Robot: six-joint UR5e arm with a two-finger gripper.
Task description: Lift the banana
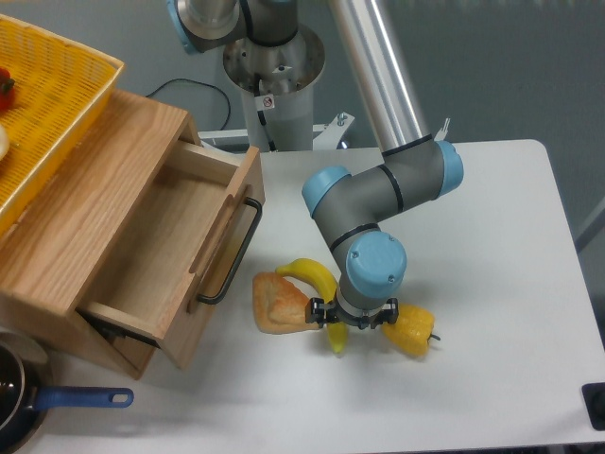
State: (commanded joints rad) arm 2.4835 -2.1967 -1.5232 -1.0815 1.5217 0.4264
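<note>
Banana (316, 274) under the hand (352, 320), beside bread wedge (280, 303)

Banana (312, 275) bright yellow; bread wedge (280, 304) orange-tan; bell pepper (412, 330) yellow, dark stem. Counter (492, 284) white. Drawer (170, 255) light wood, black handle. Basket (47, 113) yellow.

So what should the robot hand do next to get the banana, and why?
Probably squeeze shut on the banana and then lift straight up. The gripper already sits low over the banana's middle, with the bread wedge and yellow pepper close on either side, so moving sideways could bump them.
</note>
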